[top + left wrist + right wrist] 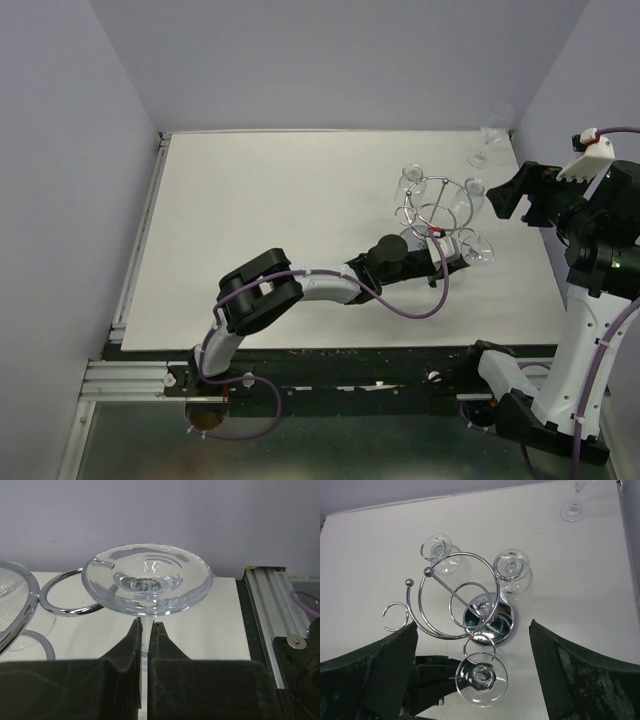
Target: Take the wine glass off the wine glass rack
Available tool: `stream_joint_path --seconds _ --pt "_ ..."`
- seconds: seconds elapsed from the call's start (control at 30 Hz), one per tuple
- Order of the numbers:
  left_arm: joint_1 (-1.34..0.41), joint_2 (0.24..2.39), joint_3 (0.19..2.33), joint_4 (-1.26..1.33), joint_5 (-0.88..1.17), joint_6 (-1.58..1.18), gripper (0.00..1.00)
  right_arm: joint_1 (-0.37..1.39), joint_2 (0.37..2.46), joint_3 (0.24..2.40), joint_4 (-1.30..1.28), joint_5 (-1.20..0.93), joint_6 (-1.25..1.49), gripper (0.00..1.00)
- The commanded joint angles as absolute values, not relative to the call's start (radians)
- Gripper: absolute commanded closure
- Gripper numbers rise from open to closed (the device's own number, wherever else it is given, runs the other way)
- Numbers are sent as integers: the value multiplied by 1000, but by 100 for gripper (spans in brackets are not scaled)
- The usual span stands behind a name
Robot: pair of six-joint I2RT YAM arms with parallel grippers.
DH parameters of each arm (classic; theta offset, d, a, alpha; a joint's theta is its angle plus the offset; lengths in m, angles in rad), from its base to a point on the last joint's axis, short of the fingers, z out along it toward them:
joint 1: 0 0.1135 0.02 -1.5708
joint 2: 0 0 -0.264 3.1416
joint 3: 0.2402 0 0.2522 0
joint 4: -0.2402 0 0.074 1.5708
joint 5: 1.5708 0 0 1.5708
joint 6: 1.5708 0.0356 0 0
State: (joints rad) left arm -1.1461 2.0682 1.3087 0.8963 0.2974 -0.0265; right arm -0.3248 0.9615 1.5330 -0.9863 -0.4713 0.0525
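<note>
Your left arm stretches low and forward, its black two-finger hand pinched tight on the stem of the clear wine glass; your right hand (fingers spread wide) hovers raised, angled downward.

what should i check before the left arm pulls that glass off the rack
1. Left hand shut on the stem of the glass: ok.
2. Glass foot clear of its hook: cannot tell; the two overlap in the right wrist view.
3. Right hand open and apart from the rack: ok.
4. Other two glasses hanging on the rack, touched by neither hand: ok.
5. Standing glass out of the likely pull path: ok, it is off at the far right corner.
</note>
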Motion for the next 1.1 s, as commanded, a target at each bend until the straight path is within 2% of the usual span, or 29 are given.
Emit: stream_joint_path --seconds 0.0,0.23,0.43,0.63,0.77,0.9,1.07 --pt "-1152 1993 1276 999 348 -17 100 -330 948 1516 -962 -463 55 0" --pt "-1140 1881 1171 983 411 -23 100 -330 962 1526 -953 -465 48 0" --pt "-1079 1564 853 865 508 54 100 -330 1012 1598 -950 -482 26 0" --pt "-939 1294 677 637 514 110 100 -330 1060 1651 -948 -552 -64 0" --pt "-826 1145 683 399 462 100 100 -330 1092 1658 -916 -607 -106 2" --pt "-672 1089 770 174 433 14 100 -318 1110 1649 -793 -643 -136 3" --pt "-528 1103 923 -56 459 -40 100 -143 1192 1712 -743 -519 -309 4"
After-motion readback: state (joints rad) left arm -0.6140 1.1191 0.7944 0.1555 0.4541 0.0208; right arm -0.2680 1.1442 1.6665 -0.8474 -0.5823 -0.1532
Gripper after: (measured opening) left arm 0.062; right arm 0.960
